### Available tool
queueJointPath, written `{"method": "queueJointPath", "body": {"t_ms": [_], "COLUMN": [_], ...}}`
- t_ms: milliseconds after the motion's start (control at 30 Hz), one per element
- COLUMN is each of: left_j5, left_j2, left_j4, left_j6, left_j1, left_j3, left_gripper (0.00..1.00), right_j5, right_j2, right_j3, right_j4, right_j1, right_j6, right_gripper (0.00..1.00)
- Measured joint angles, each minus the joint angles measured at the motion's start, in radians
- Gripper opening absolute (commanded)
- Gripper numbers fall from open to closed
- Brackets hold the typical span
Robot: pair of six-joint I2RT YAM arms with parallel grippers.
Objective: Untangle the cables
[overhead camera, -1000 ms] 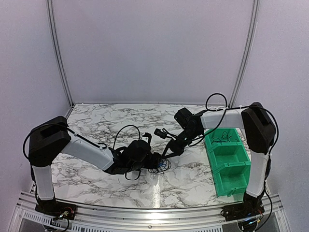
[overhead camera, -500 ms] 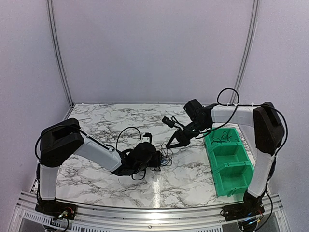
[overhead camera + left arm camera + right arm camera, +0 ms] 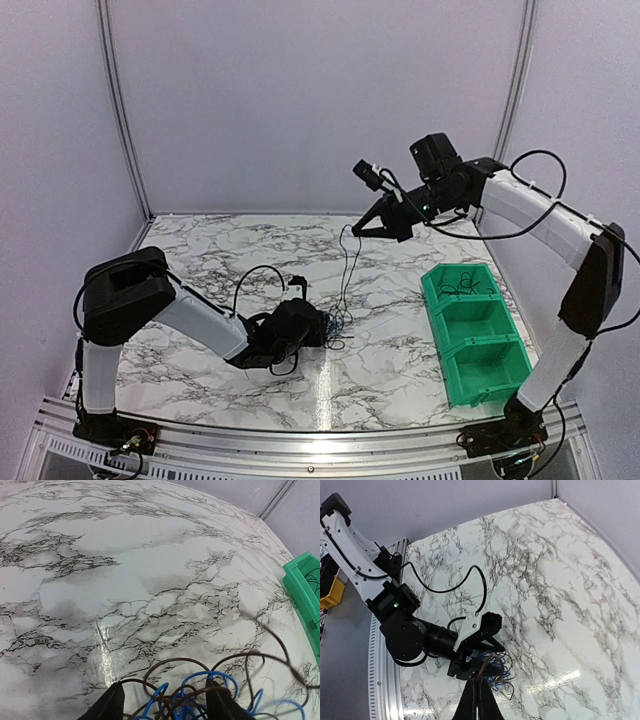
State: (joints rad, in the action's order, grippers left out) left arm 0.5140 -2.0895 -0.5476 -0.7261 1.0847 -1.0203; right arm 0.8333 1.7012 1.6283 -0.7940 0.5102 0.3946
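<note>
Small knot of blue and black cables (image 3: 336, 324).
Right gripper (image 3: 357, 227) pinches one black strand (image 3: 347, 265) upward; left gripper (image 3: 167, 709) straddles the knot, fingers spread.

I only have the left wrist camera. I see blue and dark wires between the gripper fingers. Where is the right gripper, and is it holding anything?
Observer: The right gripper is high above the table, shut on one thin black strand.
Operator: Does that strand reach my tangle?
Observer: Yes, it hangs down into the tangle at the left gripper.
Operator: Is anything in the bin's compartments?
Observer: Thin black wire lies in the far compartment of the green bin.
</note>
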Motion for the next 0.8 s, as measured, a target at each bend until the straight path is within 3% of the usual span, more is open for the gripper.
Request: {"method": "queueJointPath", "body": {"t_ms": [200, 300, 567, 800], "left_j5": [0.011, 0.011, 0.010, -0.017], "left_j2": [-0.005, -0.004, 0.058, 0.251], "left_j4": [-0.056, -0.066, -0.026, 0.046], "left_j6": [0.009, 0.025, 0.105, 0.242], "left_j1": [0.000, 0.000, 0.000, -0.004], "left_j3": [0.025, 0.032, 0.085, 0.092], "left_gripper": [0.57, 0.57, 0.65, 0.74], "right_j5": [-0.051, -0.079, -0.110, -0.138], "right_j2": [-0.040, -0.081, -0.119, -0.163], "right_j3": [0.212, 0.240, 0.226, 0.111], "right_j4": [-0.049, -0.055, -0.069, -0.071], "right_j1": [-0.006, -0.015, -0.039, -0.043], "right_j6": [0.006, 0.018, 0.031, 0.048], "right_gripper": [0.00, 0.00, 0.00, 0.00]}}
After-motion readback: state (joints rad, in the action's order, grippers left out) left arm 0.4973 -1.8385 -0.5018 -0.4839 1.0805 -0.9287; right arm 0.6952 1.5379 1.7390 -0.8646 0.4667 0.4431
